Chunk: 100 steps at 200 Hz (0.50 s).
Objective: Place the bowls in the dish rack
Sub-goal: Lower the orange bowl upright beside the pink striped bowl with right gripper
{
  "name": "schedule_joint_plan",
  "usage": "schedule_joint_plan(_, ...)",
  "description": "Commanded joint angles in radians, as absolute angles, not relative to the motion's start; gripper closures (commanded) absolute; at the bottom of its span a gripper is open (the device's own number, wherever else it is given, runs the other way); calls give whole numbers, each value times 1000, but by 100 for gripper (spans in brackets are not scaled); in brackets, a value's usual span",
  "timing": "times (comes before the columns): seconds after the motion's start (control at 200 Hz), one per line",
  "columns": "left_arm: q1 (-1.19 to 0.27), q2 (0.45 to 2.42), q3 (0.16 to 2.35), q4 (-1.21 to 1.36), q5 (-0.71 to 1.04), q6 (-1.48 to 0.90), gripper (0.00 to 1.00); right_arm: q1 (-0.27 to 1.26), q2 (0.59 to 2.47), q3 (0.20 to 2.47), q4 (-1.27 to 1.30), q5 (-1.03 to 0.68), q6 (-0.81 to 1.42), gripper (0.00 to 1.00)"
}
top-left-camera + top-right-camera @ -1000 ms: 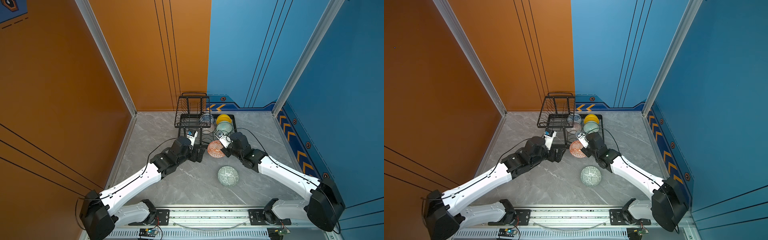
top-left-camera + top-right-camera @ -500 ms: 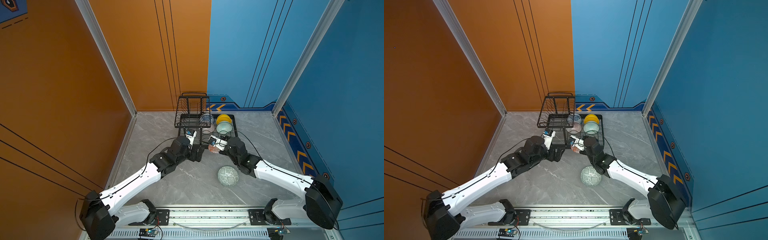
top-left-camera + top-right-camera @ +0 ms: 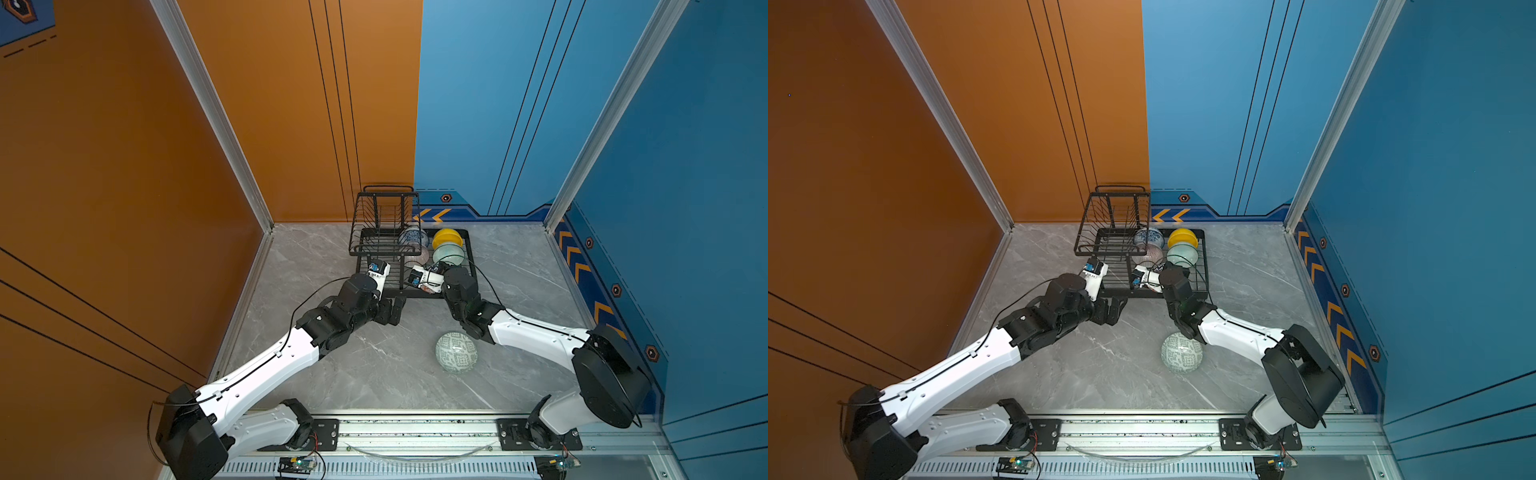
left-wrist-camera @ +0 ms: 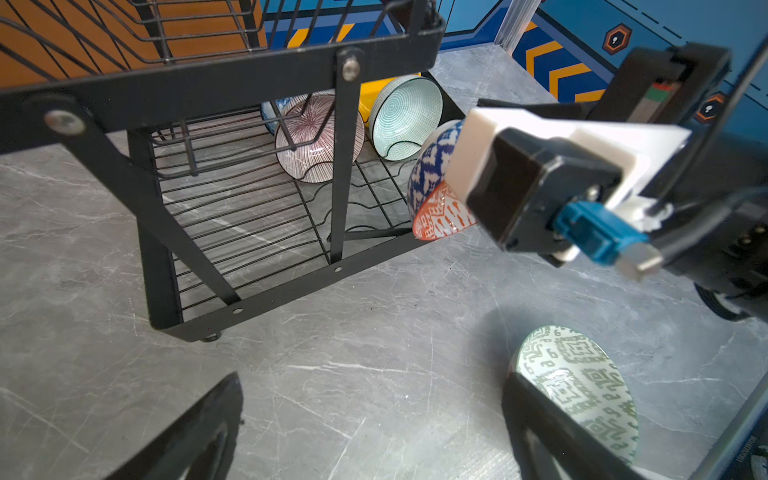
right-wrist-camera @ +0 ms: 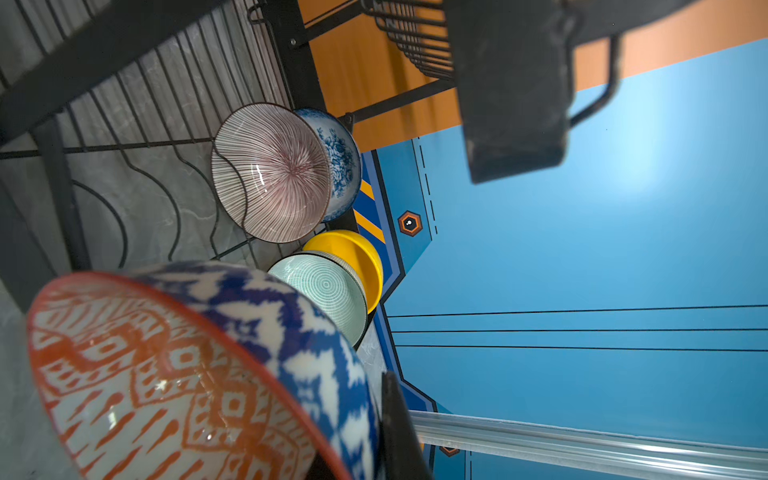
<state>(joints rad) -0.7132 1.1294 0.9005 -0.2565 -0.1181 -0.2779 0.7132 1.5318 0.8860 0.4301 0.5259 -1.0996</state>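
The black wire dish rack (image 3: 386, 251) stands at the back of the table. In its lower tier stand the blue-white floral bowl (image 3: 412, 237), yellow bowl (image 3: 446, 237), mint bowl (image 3: 448, 253) and pinkish striped bowl (image 4: 318, 137), all on edge. My right gripper (image 5: 361, 449) is shut on the rim of the orange-white geometric bowl (image 5: 166, 374), holding it tilted on edge over the rack's front right part. The green-white patterned bowl (image 3: 456, 351) lies on the table below the right arm. My left gripper (image 3: 395, 309) hangs open and empty before the rack's front left corner.
Orange and blue walls close in the table on three sides. The rack's raised upper basket (image 4: 208, 50) overhangs its left half. The right wrist's camera block (image 4: 536, 187) sits close beside the rack's front post (image 4: 343, 166). Grey marble table (image 3: 374, 374) lies between the arms.
The right arm has swung left and forward, and the orange-white bowl has gone from facing up in front of the rack to tilted on edge over the rack's front. The left arm has stayed put.
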Motion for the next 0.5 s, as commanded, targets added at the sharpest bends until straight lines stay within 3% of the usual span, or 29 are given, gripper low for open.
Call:
schedule_joint_plan(0.0, -700, 1106, 881, -271, -106, -284, 2, 679, 1555, 938, 536, 577, -1153, 100)
schedule_joint_plan(0.496, -686, 1087, 874, -288, -98, -287, 2, 617, 1674, 999, 549, 584, -1178, 100)
